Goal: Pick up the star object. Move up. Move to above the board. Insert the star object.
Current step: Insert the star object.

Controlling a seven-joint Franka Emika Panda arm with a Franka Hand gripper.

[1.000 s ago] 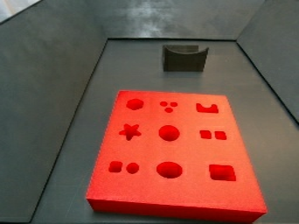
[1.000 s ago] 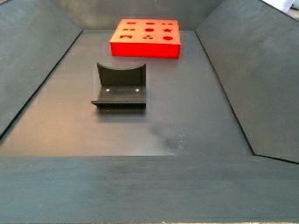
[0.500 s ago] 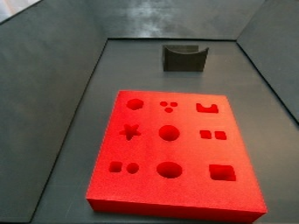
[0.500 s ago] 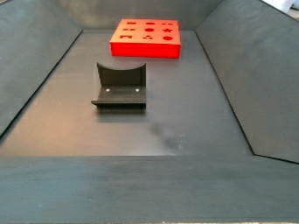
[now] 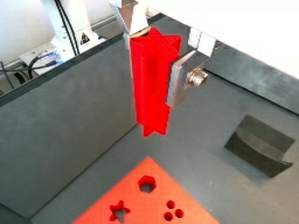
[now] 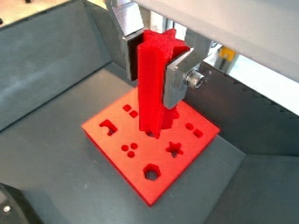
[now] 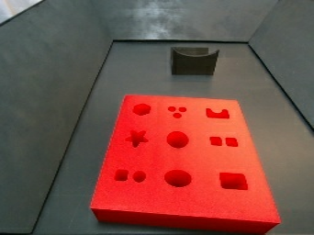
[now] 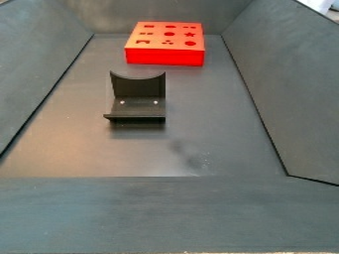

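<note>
My gripper (image 5: 153,70) shows only in the wrist views, high above the floor. It is shut on the star object (image 5: 152,83), a long bright red ridged bar that hangs upright between the silver fingers (image 5: 179,83); both wrist views show it (image 6: 155,83). The board (image 6: 163,162), a flat red slab with shaped holes, lies below the bar. Its star hole (image 6: 176,149) is off to one side of the bar's lower end. Both side views show the board (image 7: 160,156) (image 8: 166,60) with no gripper in view.
The dark fixture (image 7: 194,60) stands on the grey floor apart from the board, and also shows in a side view (image 8: 137,96) and a wrist view (image 5: 263,144). Sloping grey walls enclose the floor on all sides.
</note>
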